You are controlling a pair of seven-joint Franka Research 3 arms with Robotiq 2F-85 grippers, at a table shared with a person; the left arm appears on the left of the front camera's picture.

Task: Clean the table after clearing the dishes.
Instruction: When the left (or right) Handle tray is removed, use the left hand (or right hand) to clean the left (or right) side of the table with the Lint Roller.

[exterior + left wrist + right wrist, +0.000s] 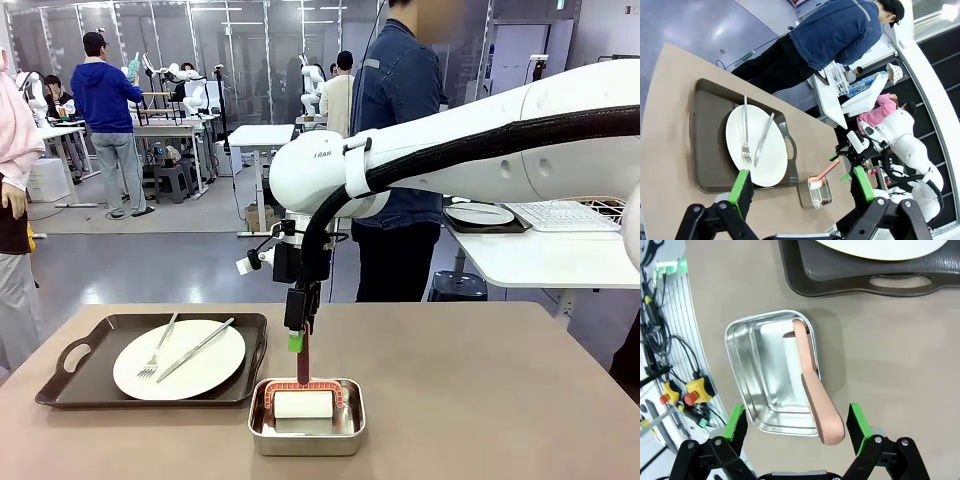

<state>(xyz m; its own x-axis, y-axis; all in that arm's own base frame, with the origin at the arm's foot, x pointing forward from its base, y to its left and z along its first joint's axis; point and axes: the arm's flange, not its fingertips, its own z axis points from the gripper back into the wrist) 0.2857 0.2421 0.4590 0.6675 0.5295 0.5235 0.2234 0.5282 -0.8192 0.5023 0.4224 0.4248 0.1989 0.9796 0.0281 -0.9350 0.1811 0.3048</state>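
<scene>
On the brown table (480,400) a white plate (195,372) with a fork (157,352) and a knife (196,349) rests on a dark handled tray (70,385) at the left. The left wrist view looks down from high up on that plate (765,155) and tray (707,145), with my left gripper (801,186) open and holding nothing. My right gripper (299,340) hangs over a small steel pan (306,442) at the front middle. A pink-handled cleaning tool (815,390) with a white pad (303,404) stands in the pan (742,337). My right gripper (796,425) is open, with the handle between its fingers.
A person in a blue shirt (400,120) stands at the table's far side. Behind to the right, a white table (540,255) carries another plate on a dark tray (480,214) and a wire rack (570,214). Bare tabletop stretches right of the pan.
</scene>
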